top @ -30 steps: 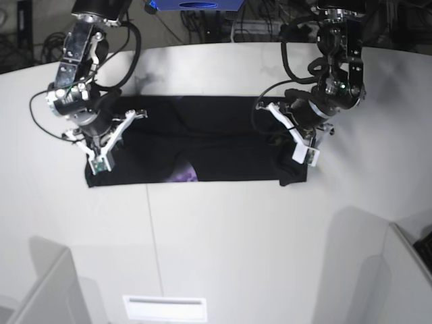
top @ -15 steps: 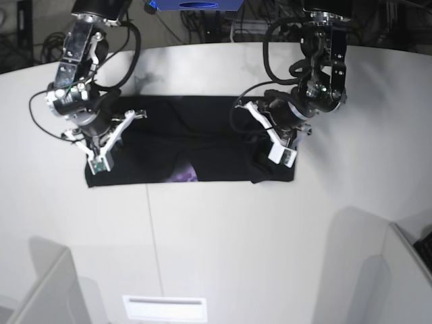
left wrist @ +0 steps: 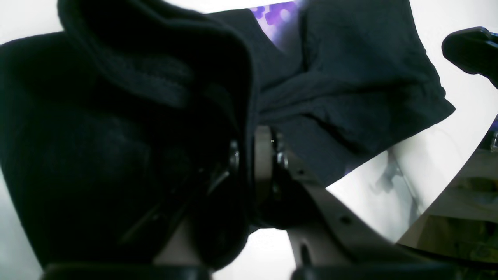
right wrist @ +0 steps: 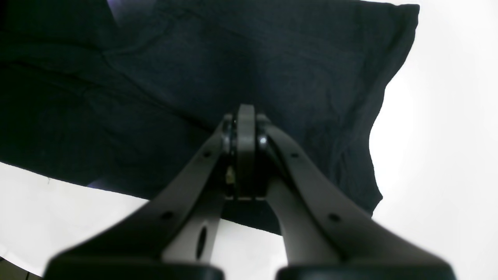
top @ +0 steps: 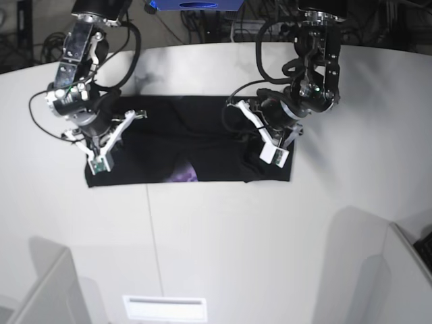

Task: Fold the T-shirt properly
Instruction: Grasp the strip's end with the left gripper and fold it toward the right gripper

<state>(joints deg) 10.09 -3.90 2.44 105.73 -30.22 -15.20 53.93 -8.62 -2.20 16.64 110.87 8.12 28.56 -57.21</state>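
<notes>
The T-shirt [top: 196, 142] lies spread as a long black band across the far half of the white bench [top: 223, 243], its long edges running parallel to the far edge. A small patch of purple print [top: 183, 177] peeks out along the near edge of the cloth, roughly at its middle.

The left pincer [left wrist: 249, 151] is clenched on a fold of the T-shirt [left wrist: 350, 89]: in its wrist view the black fabric is pinched between the 2 fingers and bunches thickly over 1 of them, hiding much of it. In the base view this end of the shirt is doubled over toward the middle, with the pincer [top: 273, 150] holding the raised fold well above the bench.

The right pincer [right wrist: 245, 136] is closed too, its 2 fingers pressed flat together with nothing visible between them. It sits over the other end of the shirt [right wrist: 194, 70], near the corner of the cloth; whether the tips touch the fabric I cannot tell. In the base view it [top: 101, 156] points toward the shirt's near corner.
</notes>
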